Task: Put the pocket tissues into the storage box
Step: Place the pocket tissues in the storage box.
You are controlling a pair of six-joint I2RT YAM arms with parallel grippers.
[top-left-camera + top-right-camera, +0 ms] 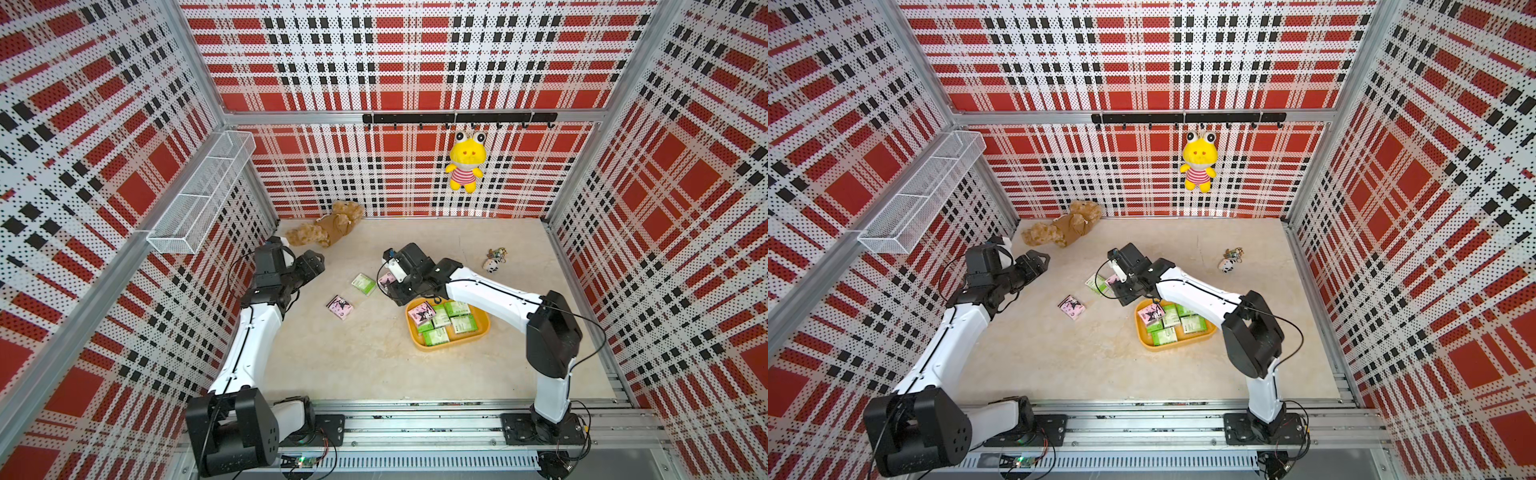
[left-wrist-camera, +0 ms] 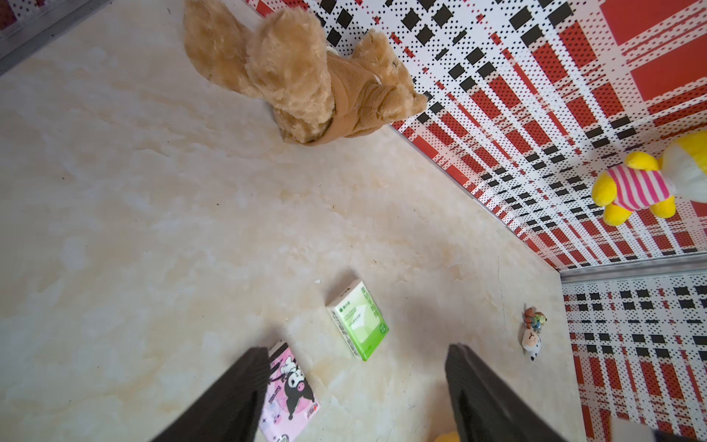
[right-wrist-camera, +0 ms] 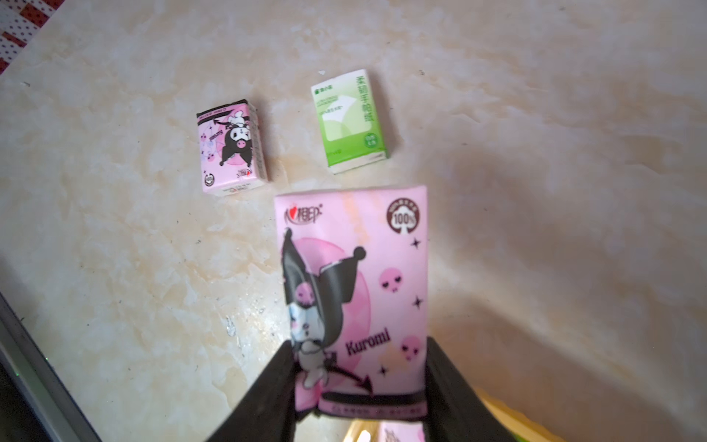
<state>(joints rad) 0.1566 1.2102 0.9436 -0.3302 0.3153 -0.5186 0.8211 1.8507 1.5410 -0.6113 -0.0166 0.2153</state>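
The storage box [image 1: 457, 343] is a shallow yellow tray lying under my right forearm; it holds several green pocket tissues and one pink one [image 1: 420, 314]. My right gripper [image 3: 359, 348] is shut on a pink pocket tissue pack [image 3: 352, 268] with a black cartoon figure. It holds the pack above the table, just off the box's far left corner [image 3: 509, 417]. A green pack [image 1: 364, 284] and a pink pack [image 1: 340, 307] lie loose on the table to the left. My left gripper [image 2: 357, 349] stands open and empty, raised above those two packs.
A brown teddy [image 1: 328, 226] lies at the back left, close to my left gripper. A small black-and-white keychain toy [image 1: 492, 264] lies at the back right. A yellow plush [image 1: 465, 164] hangs on the back wall. A white wire basket [image 1: 199, 195] is fixed to the left wall.
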